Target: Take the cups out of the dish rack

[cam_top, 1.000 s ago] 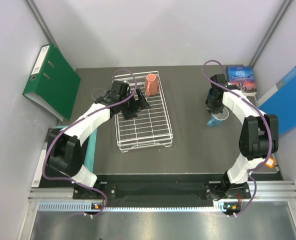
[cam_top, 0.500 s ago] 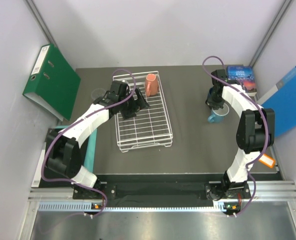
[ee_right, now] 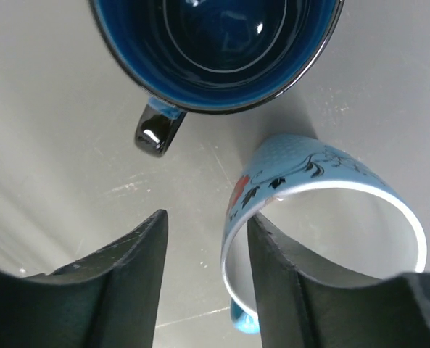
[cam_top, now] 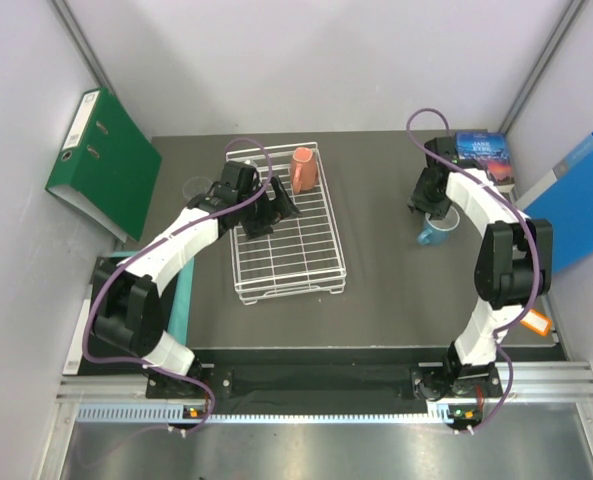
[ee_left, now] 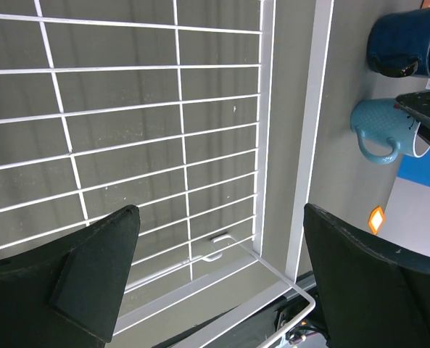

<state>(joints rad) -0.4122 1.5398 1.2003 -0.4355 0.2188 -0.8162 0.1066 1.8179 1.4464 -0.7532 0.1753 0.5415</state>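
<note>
Just beside right gripper, light-blue mug.

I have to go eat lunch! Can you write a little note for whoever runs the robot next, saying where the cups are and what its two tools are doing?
Left tool: open, empty, over the grid of the dish rack.
Right tool: open, empty, low over the table next to the dark-blue mug and light-blue mug.
Done: both blue mugs are out, on the table right of the rack. A clear glass seems to stand left of the rack; I cannot find the other one.
Left: the orange mug is at the rack's far end. Take it out.
</note>
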